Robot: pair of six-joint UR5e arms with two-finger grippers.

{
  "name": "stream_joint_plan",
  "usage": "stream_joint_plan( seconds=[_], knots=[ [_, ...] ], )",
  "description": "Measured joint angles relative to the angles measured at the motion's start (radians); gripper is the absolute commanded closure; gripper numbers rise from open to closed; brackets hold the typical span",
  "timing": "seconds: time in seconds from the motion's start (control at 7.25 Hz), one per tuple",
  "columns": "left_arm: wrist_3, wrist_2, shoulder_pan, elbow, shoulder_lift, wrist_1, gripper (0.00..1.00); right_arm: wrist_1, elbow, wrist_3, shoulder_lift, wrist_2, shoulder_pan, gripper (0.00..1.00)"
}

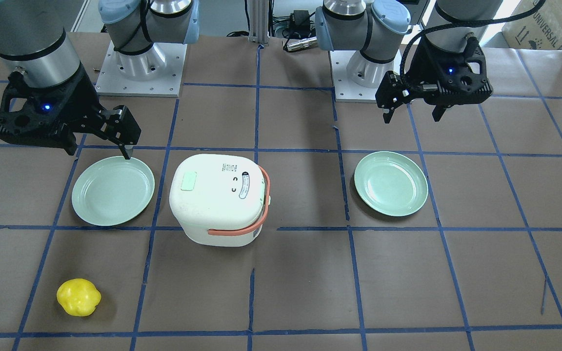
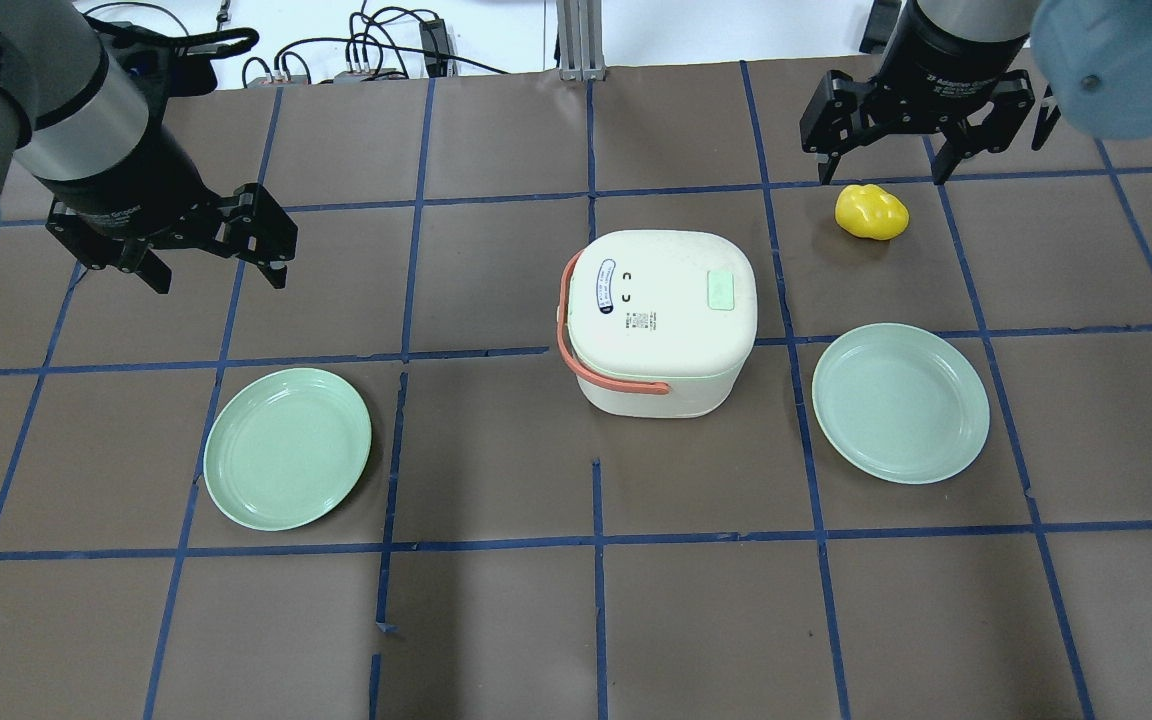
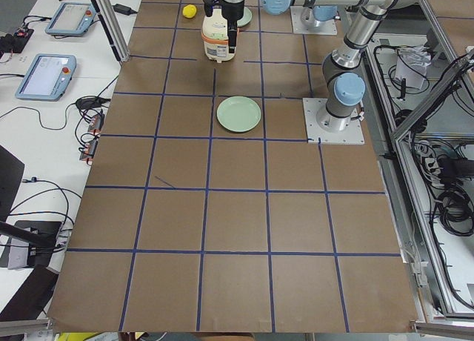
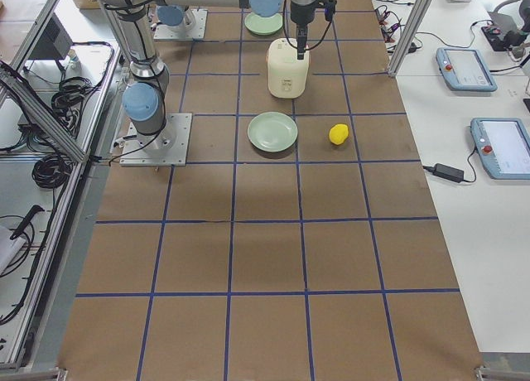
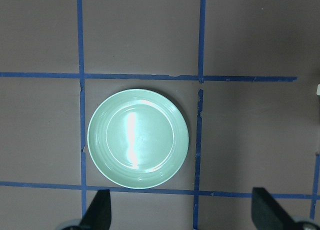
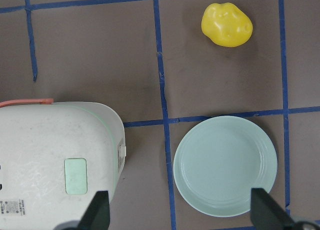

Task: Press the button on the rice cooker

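Overhead view, read left to right.

- Left gripper (image 2: 218,272): raised above the brown surface (image 2: 496,620), touching nothing. Jaws wide apart and empty. Its wrist view looks straight down on the left plate, with both fingertips (image 5: 100,210) at the bottom edge, spread wide.
- Left plate (image 2: 288,448): pale green, round, lying flat with nothing on it. It sits inside one square of the blue tape grid, well apart from the rice cooker.
- Rice cooker (image 2: 661,320): near the middle of the surface, between the two plates. White, rounded-square body, upright, lid down. The salmon handle (image 2: 576,350) is folded down around the side toward the left plate. On the lid there is a small printed label toward the handle side and a pale green pad (image 2: 720,292) toward the right plate. Nothing touches the cooker; both grippers are clear of it.
- Yellow fruit (image 2: 871,212): lumpy and glossy, on the surface beyond the right plate, apart from both the cooker and the plate.
- Right gripper (image 2: 881,165): raised, seen just past the fruit in this view. Jaws spread wide, nothing held. Its wrist view takes in the cooker's pad-side corner, the right plate and the fruit.
- Right plate (image 2: 901,403): same pale green, with nothing on it. It is near the cooker but not touching it.
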Motion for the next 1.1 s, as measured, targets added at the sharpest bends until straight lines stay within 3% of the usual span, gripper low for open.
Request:
stream_joint_plan(
  seconds=[0.28, 0.41, 0.83, 1.1],
  knots=[
    [0.0, 0.0, 0.0, 0.0, 0.0, 0.001, 0.0, 0.0, -0.002, 0.0, 0.001, 0.0, 0.0, 0.06],
    [0.0, 0.0, 0.0, 0.0, 0.0, 0.001, 0.0, 0.0, -0.002, 0.0, 0.002, 0.0, 0.0, 0.23],
    [-0.001, 0.0, 0.0, 0.0, 0.001, 0.001, 0.0, 0.002, -0.002, 0.001, 0.004, 0.007, 0.0, 0.93],
    [0.0, 0.0, 0.0, 0.0, 0.0, 0.001, 0.0, 0.011, 0.004, 0.002, 0.004, 0.032, 0.0, 0.93]
  ],
)
